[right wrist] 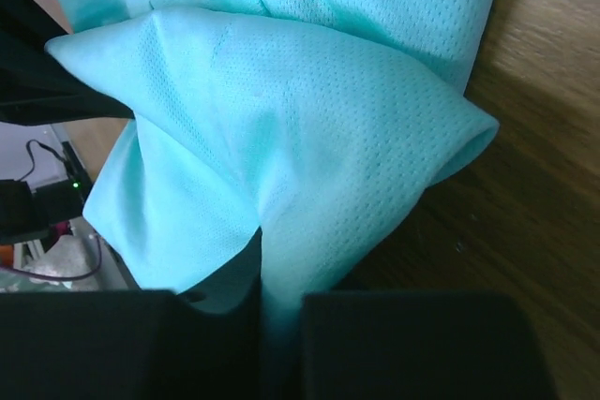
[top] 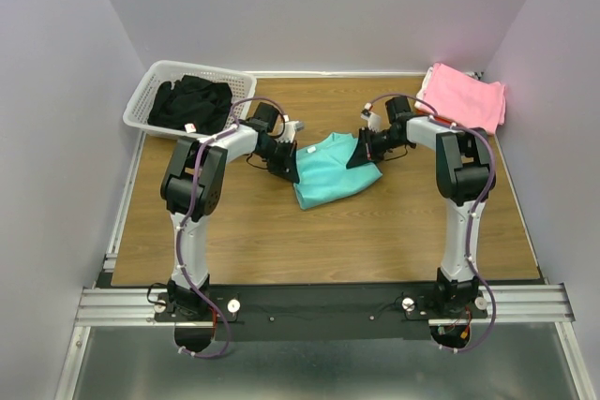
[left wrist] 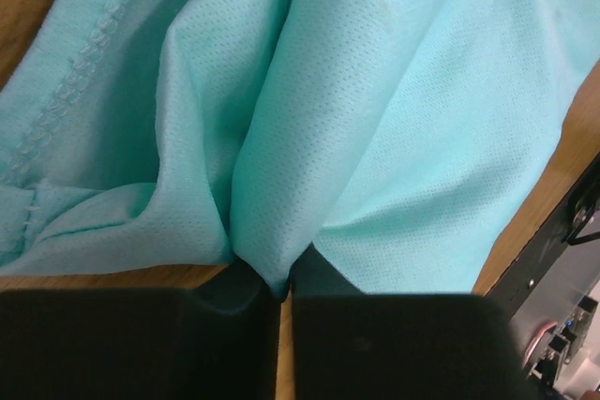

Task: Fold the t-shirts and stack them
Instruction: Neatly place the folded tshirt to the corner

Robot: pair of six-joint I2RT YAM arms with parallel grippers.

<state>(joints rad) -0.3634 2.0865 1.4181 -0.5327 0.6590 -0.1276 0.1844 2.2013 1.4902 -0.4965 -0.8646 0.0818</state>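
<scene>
Basket [top: 139, 106] one, turquoise t-shirt [top: 328, 177] one

I see a wooden worktop [top: 281, 241]. Near its middle rests the turquoise t-shirt [top: 328, 173], partly folded. In the far right corner lies a folded pink t-shirt [top: 464, 96]. In the far left corner stands a white slatted basket [top: 141, 111], well apart from both.
</scene>
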